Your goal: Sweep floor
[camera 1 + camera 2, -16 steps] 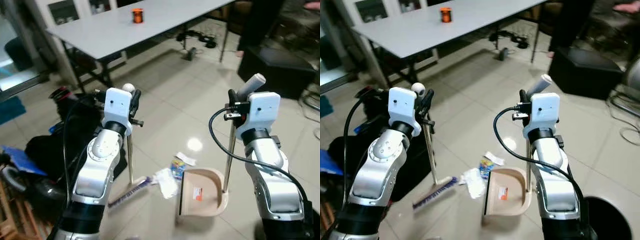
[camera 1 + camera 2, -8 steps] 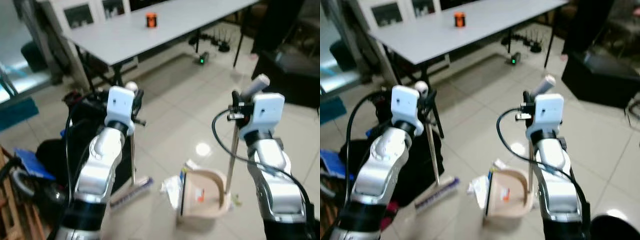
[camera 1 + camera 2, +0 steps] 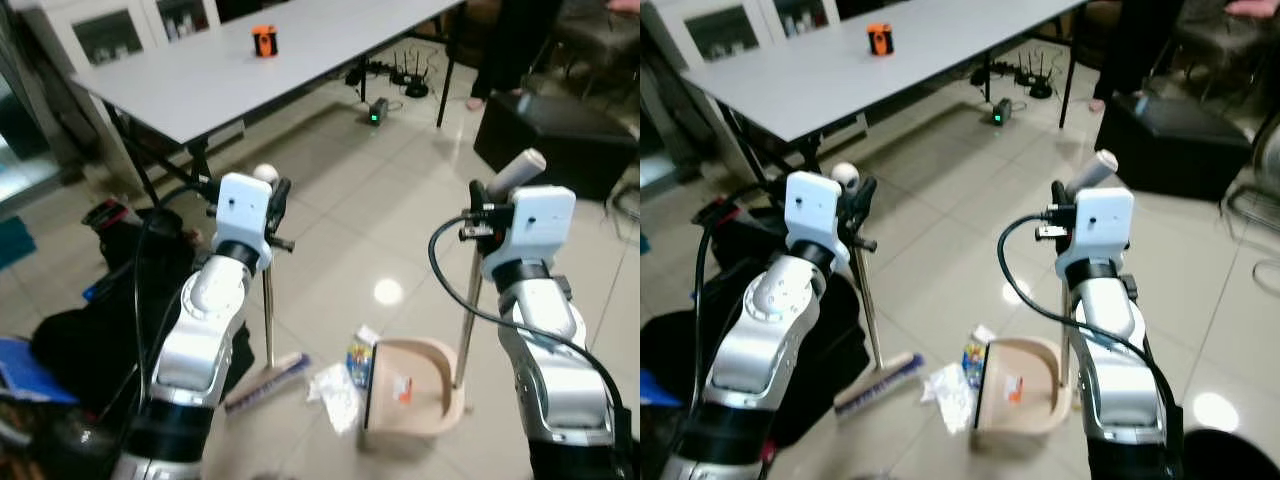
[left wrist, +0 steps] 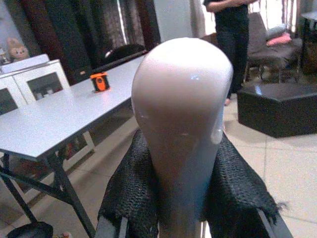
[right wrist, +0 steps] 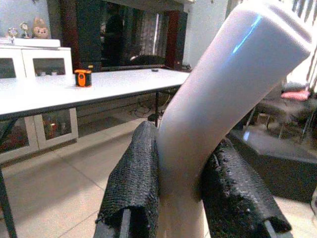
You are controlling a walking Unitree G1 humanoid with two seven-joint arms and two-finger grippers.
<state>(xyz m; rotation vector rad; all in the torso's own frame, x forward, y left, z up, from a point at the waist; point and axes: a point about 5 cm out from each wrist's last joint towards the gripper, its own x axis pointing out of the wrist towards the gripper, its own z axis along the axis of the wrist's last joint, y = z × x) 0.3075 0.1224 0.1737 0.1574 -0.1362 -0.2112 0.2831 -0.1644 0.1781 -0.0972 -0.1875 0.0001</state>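
Standing upright on pale glossy floor tiles (image 3: 330, 210), the broom (image 3: 267, 320) is pinched near its rounded handle top by the left claw (image 3: 268, 190), its brush head resting on the floor just beside a black bag (image 3: 90, 330). The right claw (image 3: 480, 195) is pressed around the handle of the dustpan (image 3: 410, 395), whose beige pan sits flat on the tiles with its open edge touching crumpled paper scraps (image 3: 335, 380) and a small colourful packet (image 3: 358, 352). A red label shows inside the pan; its writing is too small to read. Open tile lies ahead of the pan, between it and the grey tabletop (image 3: 230, 65), which carries an orange object (image 3: 264, 40). Cables and a device with a green light (image 3: 375, 112) lie under the tabletop's far end. A black ottoman (image 3: 550, 125) stands to the right, white cabinets (image 3: 120, 30) behind.
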